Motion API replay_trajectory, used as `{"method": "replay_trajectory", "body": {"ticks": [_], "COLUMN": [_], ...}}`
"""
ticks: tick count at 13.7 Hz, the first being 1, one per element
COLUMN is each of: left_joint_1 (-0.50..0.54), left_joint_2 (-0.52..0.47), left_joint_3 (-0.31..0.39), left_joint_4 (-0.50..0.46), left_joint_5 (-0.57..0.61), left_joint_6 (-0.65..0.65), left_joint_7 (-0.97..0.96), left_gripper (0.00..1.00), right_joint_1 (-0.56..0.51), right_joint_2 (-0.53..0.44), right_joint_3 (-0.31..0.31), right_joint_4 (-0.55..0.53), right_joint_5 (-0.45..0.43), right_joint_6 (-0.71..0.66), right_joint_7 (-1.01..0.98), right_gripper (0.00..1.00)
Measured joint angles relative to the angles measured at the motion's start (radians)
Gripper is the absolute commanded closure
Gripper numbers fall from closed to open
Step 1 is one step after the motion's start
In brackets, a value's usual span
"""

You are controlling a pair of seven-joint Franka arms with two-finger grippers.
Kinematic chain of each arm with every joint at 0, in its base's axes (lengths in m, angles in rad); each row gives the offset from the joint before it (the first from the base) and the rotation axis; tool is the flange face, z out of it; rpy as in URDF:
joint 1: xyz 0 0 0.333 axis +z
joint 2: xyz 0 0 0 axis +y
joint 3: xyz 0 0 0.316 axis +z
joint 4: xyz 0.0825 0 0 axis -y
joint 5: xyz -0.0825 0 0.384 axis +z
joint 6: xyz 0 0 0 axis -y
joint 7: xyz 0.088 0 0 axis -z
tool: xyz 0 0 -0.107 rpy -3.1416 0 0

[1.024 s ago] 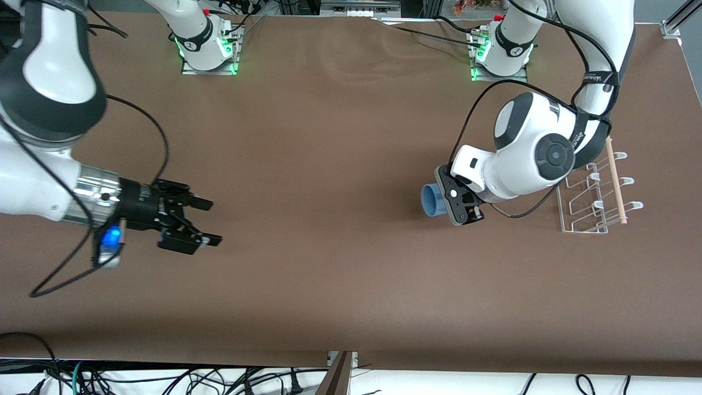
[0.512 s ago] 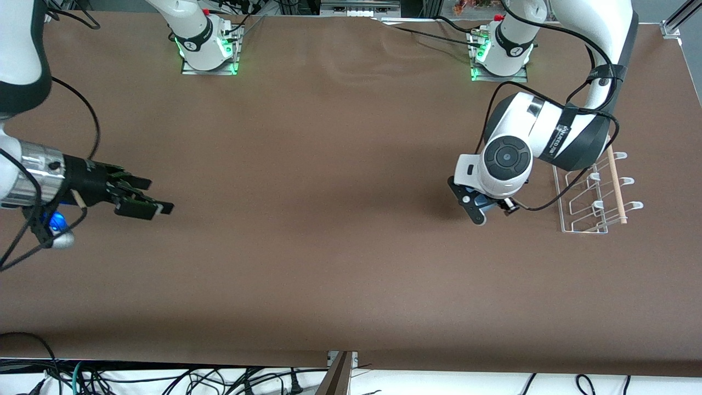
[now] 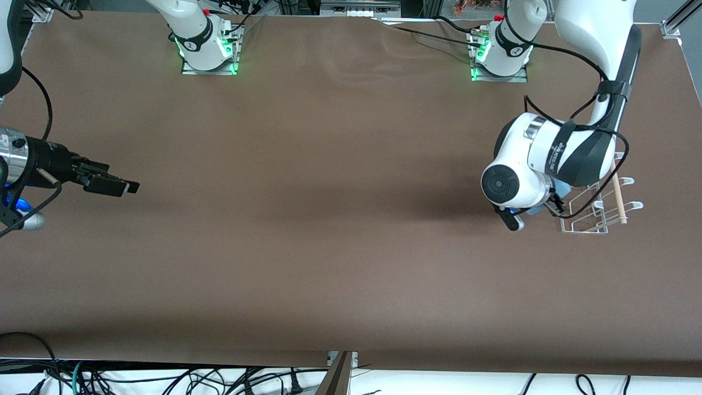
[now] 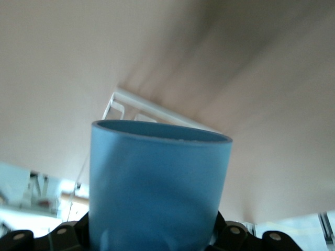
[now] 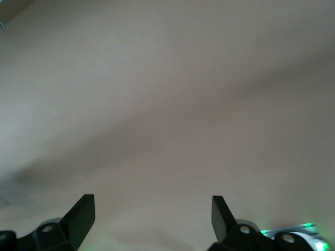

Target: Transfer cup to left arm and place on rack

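Left gripper (image 3: 527, 211) hung over the table beside the rack (image 3: 595, 203), toward the left arm's end of the tabletop. Held the cup (image 4: 157, 183) pinched between its 2 black fingers (image 3: 513, 220), with the cup's open mouth pointed away from the wrist and the rack's white wire frame (image 4: 152, 107) showing past the rim in the left wrist view. In the front view, saw only a small blue part of the cup (image 3: 535, 210) under the white wrist block, just beside the rack's edge that faces the middle of the table. Could not tell whether the cup touched the wire. Rack stood near the edge of the tabletop at the left arm's end, about midway between the base side and the camera side, with its pale wooden dowel (image 3: 618, 195) lying across the wire hooks.

Right gripper (image 3: 112, 185) waited over the table near the edge at the right arm's end, well apart from the cup and the rack. Showed its 2 fingers (image 5: 78, 217) spread wide in the right wrist view, with nothing between them, only the brown table surface (image 3: 329, 219) in front.
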Motion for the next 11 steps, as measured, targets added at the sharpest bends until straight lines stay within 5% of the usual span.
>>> {"method": "replay_trajectory", "body": {"ticks": [6, 11], "left_joint_1": [0.033, 0.038], "left_joint_2": [0.011, 0.017], "left_joint_3": [0.002, 0.005], "left_joint_4": [0.001, -0.028], "left_joint_5": [0.256, 0.324], "left_joint_6": [-0.074, -0.143], "left_joint_7": [0.0, 0.0], "left_gripper": [1.0, 1.0], "right_joint_1": [0.007, 0.006], "right_joint_2": [-0.325, -0.373], "right_joint_3": [0.093, 0.091], "right_joint_4": [-0.48, -0.553], "right_joint_5": [-0.232, -0.263], "right_joint_6": [0.196, 0.226], "right_joint_7": [-0.198, -0.323], "right_gripper": [0.01, 0.01]}}
